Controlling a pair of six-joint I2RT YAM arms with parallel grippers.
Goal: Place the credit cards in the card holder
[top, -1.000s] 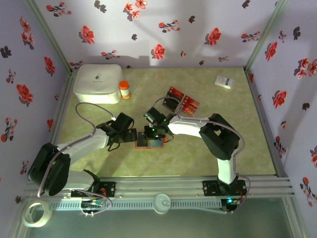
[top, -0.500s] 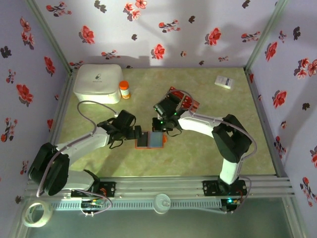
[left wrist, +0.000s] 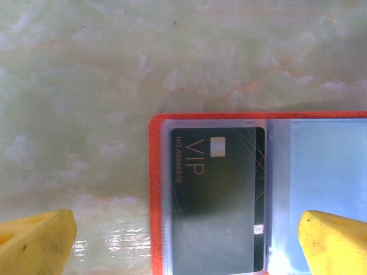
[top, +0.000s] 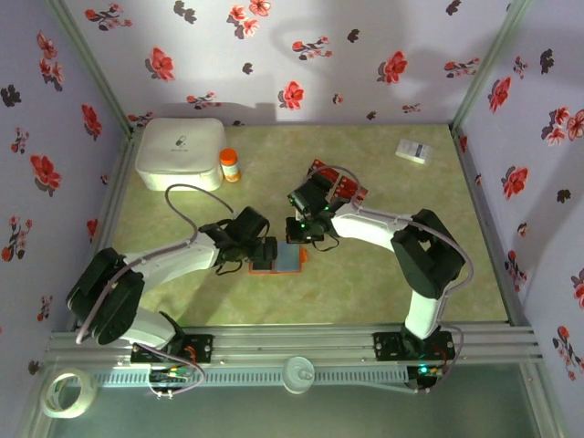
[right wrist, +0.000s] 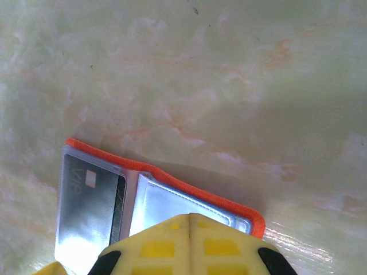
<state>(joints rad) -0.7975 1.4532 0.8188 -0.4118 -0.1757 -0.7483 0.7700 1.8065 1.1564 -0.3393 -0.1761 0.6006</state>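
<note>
The card holder [top: 288, 262] lies open on the table, orange-red rimmed [left wrist: 155, 189] and bluish-grey inside. A black VIP card [left wrist: 215, 195] sits in its left clear pocket, also seen as the black card [right wrist: 92, 200] in the right wrist view. My left gripper [top: 264, 253] hovers over the holder's left half, open [left wrist: 184, 243], its yellow fingertips [left wrist: 34, 243] straddling the card. My right gripper [top: 305, 234] is shut with nothing in it [right wrist: 190, 240], just behind the holder's right pocket [right wrist: 172, 206]. Red credit cards [top: 350, 190] lie behind the right arm, partly hidden.
A white lidded box [top: 181, 152] and a small orange bottle [top: 230, 165] stand at the back left. A white slip [top: 415, 151] lies at the back right. A tape roll [top: 68, 392] rests off the table's near left corner.
My right gripper has drawn back from over the holder toward the far side. My left gripper has slid right, over the holder's left half. The holder's right pocket now lies uncovered.
</note>
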